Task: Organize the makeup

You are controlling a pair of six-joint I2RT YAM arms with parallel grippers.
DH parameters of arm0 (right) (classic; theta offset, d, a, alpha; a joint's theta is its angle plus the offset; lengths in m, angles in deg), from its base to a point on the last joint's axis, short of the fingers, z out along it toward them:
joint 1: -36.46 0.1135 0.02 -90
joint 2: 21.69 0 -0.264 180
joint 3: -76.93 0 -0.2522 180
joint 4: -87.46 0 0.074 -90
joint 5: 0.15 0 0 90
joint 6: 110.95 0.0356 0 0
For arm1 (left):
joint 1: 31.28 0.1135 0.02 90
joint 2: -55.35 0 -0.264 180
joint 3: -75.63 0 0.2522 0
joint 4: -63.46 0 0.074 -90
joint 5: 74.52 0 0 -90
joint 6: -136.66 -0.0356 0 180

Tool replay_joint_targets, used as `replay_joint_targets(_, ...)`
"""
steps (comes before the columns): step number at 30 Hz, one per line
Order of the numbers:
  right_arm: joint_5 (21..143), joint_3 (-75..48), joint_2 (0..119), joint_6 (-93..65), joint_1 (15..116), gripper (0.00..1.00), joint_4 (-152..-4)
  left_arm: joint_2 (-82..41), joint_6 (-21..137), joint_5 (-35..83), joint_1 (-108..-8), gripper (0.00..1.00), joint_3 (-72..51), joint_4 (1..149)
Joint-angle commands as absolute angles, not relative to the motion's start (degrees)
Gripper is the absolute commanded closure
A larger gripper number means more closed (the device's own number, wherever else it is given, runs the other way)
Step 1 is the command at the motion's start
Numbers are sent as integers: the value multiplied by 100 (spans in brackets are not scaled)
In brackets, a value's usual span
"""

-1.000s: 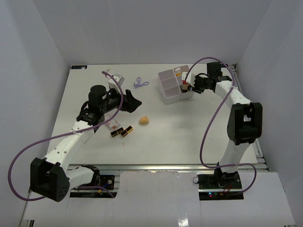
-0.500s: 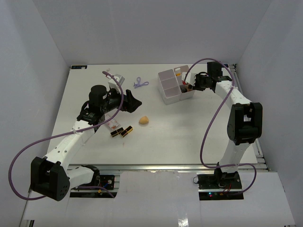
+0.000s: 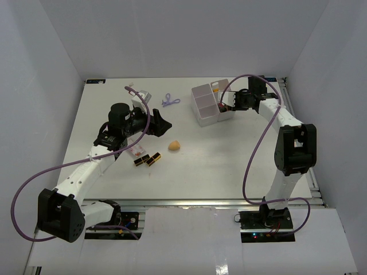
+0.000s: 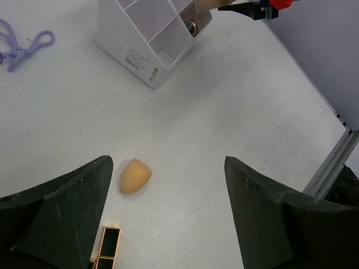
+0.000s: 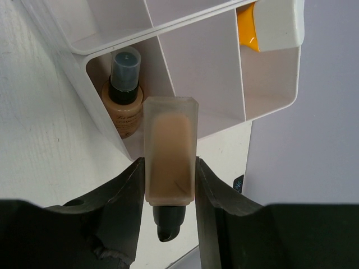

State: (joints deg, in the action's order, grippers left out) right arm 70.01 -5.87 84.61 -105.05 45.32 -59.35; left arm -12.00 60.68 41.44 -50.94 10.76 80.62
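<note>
The right claw [image 5: 168, 179] pinches a beige bottle [image 5: 170, 147] at centre frame, dark cap lowest, before the white box [image 5: 193, 73], where a second bottle [image 5: 123, 103] stands at left. The left claw [image 4: 168, 190] is spread wide over the desk [image 4: 235, 101], with the peach sponge [image 4: 135, 175] at lower left.

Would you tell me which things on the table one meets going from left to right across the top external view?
In order: black-gold lipsticks → peach sponge → white box. The lilac clip is left out, since it overlaps the sponge sideways.
</note>
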Motion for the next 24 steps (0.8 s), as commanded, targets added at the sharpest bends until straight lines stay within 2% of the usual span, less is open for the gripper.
replay_joint_targets(1, 7175, -595, 8452, -10740, 4679, 70, -6238, -1161, 6037, 4168, -5070, 8, 1089, 7960)
replay_joint_targets(15, 7456, -887, 8387, -10919, 4744, 68, -6262, -1145, 6046, 4177, -5071, 8, 1081, 7960)
replay_joint_targets(24, 7693, -757, 8558, -10806, 4744, 57, -6344, -1149, 6050, 4176, -5070, 8, 1085, 7960)
